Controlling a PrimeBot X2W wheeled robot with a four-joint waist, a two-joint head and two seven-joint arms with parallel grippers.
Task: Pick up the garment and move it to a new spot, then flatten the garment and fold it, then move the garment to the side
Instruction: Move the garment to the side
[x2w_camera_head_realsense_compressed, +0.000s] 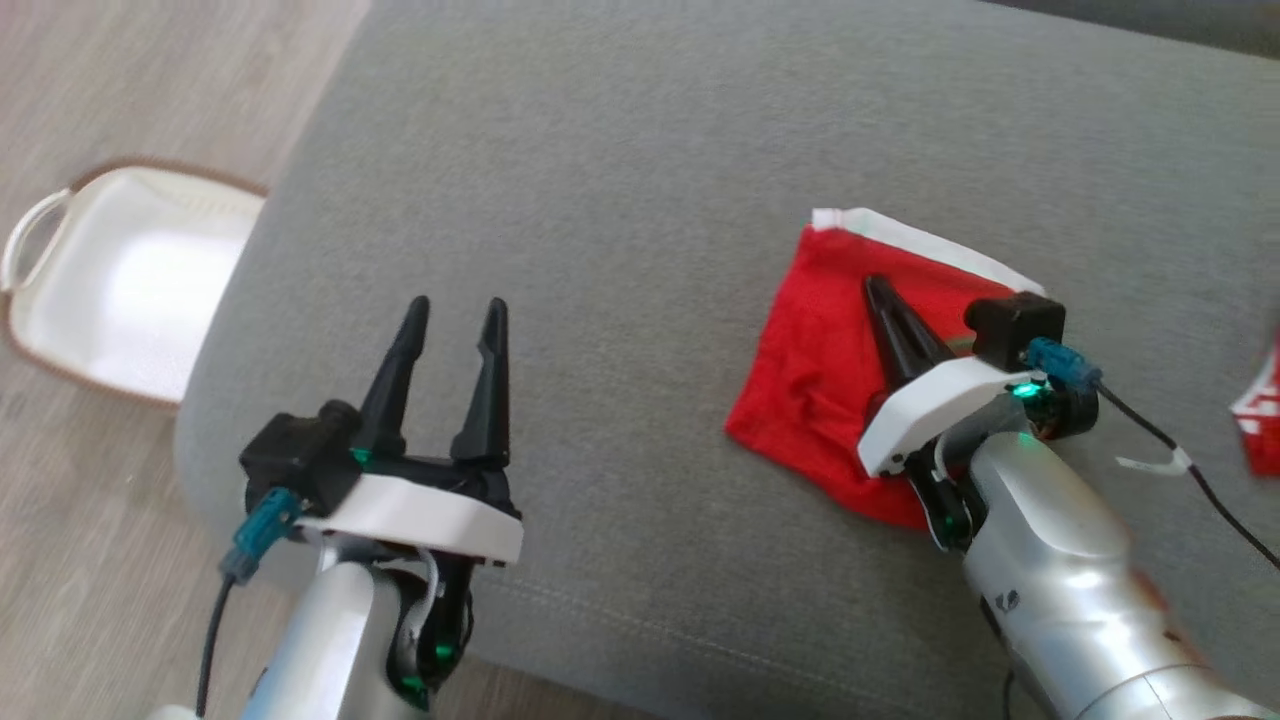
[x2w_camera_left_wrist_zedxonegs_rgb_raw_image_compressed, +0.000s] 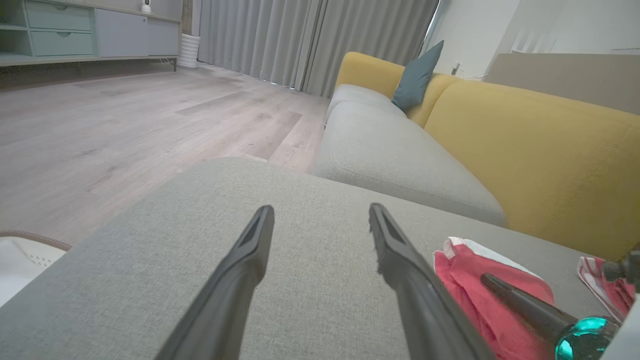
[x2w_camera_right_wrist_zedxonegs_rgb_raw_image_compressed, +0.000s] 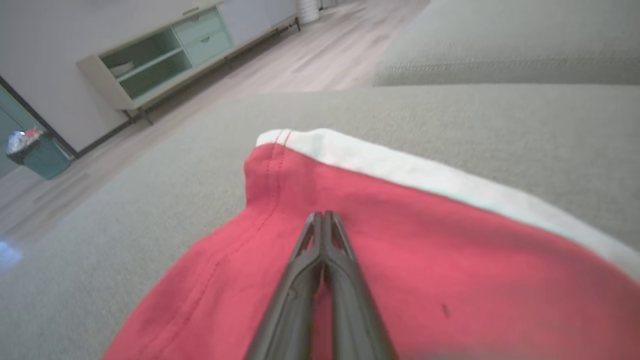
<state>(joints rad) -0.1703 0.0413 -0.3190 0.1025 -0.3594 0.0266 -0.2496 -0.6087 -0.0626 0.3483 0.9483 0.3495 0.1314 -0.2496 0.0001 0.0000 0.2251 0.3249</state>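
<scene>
The right hand (x2w_camera_head_realsense_compressed: 878, 288), shut w/ no cloth visibly pinched, is lying over the folded red garment (x2w_camera_head_realsense_compressed: 815, 375) at 3 o'clock on the grey cushion (x2w_camera_head_realsense_compressed: 640, 200), so sliding it is prob. risking bunching, w/ the left hand (x2w_camera_head_realsense_compressed: 456, 308) hovering open at 7 o'clock, pinning nothing.

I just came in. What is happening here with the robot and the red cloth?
The robot is working on a red garment with a white band, which lies on a grey cushion. Its right gripper is shut and lies over the cloth, with nothing pinched in it. The left gripper is open above bare cushion beside the garment, holding nothing. A white basket stands on the floor nearby.
</scene>
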